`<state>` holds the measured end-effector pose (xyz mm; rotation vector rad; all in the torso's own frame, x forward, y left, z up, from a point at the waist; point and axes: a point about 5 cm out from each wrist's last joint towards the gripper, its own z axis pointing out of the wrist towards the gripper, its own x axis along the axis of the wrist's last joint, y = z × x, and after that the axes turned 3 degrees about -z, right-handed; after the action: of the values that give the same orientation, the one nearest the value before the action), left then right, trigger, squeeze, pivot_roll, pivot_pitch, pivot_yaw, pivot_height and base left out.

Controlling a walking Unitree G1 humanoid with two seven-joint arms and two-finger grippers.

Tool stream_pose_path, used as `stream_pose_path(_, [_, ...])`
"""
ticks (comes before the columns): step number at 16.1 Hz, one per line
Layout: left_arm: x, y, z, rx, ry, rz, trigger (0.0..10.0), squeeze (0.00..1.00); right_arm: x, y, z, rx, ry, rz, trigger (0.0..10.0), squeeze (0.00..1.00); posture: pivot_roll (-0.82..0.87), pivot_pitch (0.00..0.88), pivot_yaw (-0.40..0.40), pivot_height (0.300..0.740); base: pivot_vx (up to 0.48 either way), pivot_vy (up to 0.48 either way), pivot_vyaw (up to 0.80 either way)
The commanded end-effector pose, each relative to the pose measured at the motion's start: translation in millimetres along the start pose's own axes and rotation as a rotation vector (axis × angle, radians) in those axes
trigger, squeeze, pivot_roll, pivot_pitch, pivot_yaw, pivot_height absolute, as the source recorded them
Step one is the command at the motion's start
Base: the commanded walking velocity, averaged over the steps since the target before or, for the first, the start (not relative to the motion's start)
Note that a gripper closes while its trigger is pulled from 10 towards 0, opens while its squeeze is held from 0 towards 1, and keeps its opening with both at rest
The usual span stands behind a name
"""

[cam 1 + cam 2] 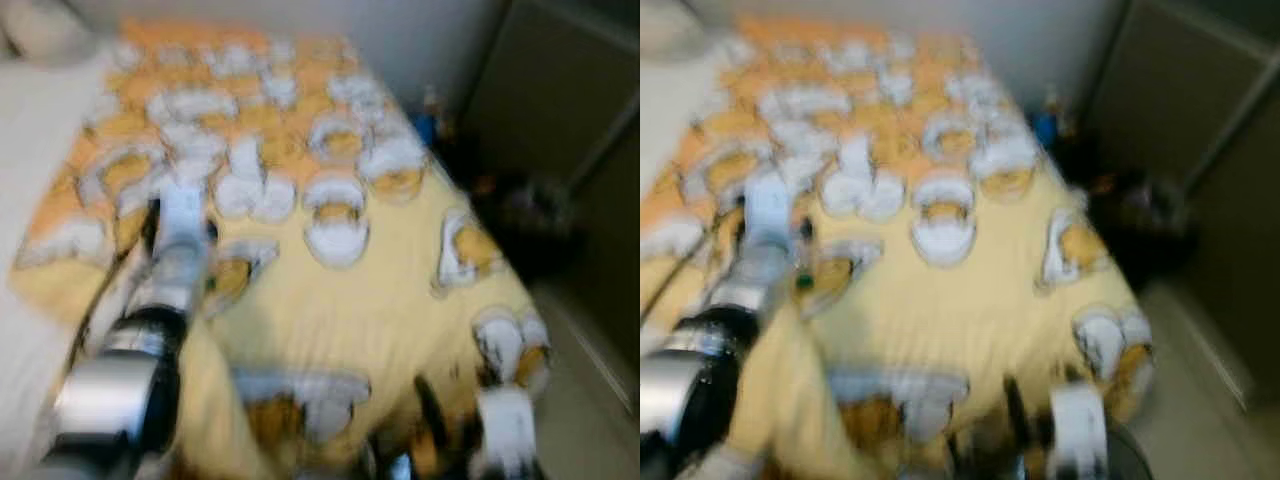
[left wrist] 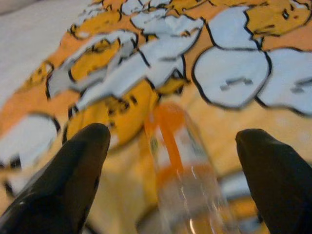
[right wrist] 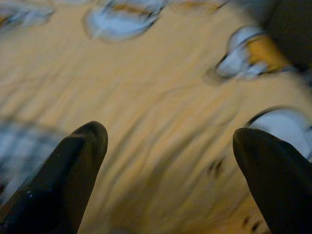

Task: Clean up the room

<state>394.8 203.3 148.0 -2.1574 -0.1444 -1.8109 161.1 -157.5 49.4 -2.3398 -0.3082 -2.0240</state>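
We observe a bed covered by a yellow-and-orange cartoon blanket (image 1: 330, 310), head views blurred. The left gripper (image 2: 170, 141) reaches over the blanket's left side, fingers (image 2: 73, 170) spread wide, a clear plastic bottle (image 2: 183, 170) with orange label lying between them, untouched. The right gripper (image 3: 168, 141) hangs over the near right part, fingers likewise wide apart, holding nothing

before me a bed (image 1: 330, 300) under a yellow and orange blanket (image 1: 300, 140) printed with white cartoon shapes. on my right, beside the bed, a dark cabinet (image 1: 560, 110) and a blurred dark heap (image 1: 530, 215) on the floor (image 1: 590, 420). pale wall (image 1: 420, 40) behind.
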Motion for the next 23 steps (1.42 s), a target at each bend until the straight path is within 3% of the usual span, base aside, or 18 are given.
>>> stream_pose_path(1, [-14.3,-11.7,-0.6,0.037,-0.049,0.007,10.0,0.0,11.0,-1.0,-0.7,0.007,0.027,-0.015,10.0,0.0,-0.14,0.31,-0.044,0.74,0.0,0.0,0.0])
stream_pose_path(4, [-10.8,-20.0,0.7,0.09,-0.025,0.024,10.0,0.0,15.6,-1.6,-19.8,0.025,-0.005,-0.036,10.0,0.0,-0.19,0.346,-0.067,0.74,0.0,0.0,0.0])
stream_pose_path(9, [-0.7,-33.9,3.1,0.148,0.032,-0.078,10.0,0.0,17.5,1.8,-41.1,0.013,-0.055,-0.045,10.0,0.0,-0.23,0.375,-0.082,0.74,0.0,0.0,0.0])
stream_pose_path(12, [10.1,-22.6,2.4,0.116,0.11,-0.025,10.0,0.0,15.6,-2.4,-47.1,0.022,-0.089,-0.037,10.0,0.0,-0.23,0.385,-0.087,0.74,0.0,0.0,0.0])
stream_pose_path(15, [8.5,-14.8,1.5,0.073,0.1,-0.028,10.0,0.0,14.6,-1.4,-47.3,0.025,-0.096,-0.038,10.0,0.0,-0.23,0.383,-0.09,0.74,0.0,0.0,0.0])
stream_pose_path(16, [1.9,-10.1,0.9,0.04,0.053,-0.013,7.6,0.0,14.0,-0.4,-47.1,0.028,-0.103,-0.042,10.0,0.0,-0.23,0.378,-0.096,0.74,0.0,0.0,0.0])
stream_pose_path(17, [-1.5,-10.2,0.8,0.036,0.03,0.004,7.0,0.0,14.0,-0.1,-46.4,0.03,-0.105,-0.044,10.0,0.0,-0.23,0.373,-0.097,0.74,0.0,0.0,0.0])
stream_pose_path(18, [-3.6,-10.2,0.7,0.031,0.015,0.017,0.0,0.0,14.1,0.4,-45.5,0.032,-0.105,-0.045,10.0,0.0,-0.23,0.371,-0.098,0.74,0.0,0.0,0.0])
stream_pose_path(23, [-2.5,-20.1,2.6,0.053,0.014,0.056,0.0,0.0,11.0,-1.0,-35.9,0.037,-0.104,-0.036,10.0,0.0,-0.19,0.357,-0.074,0.74,0.0,0.0,0.0])
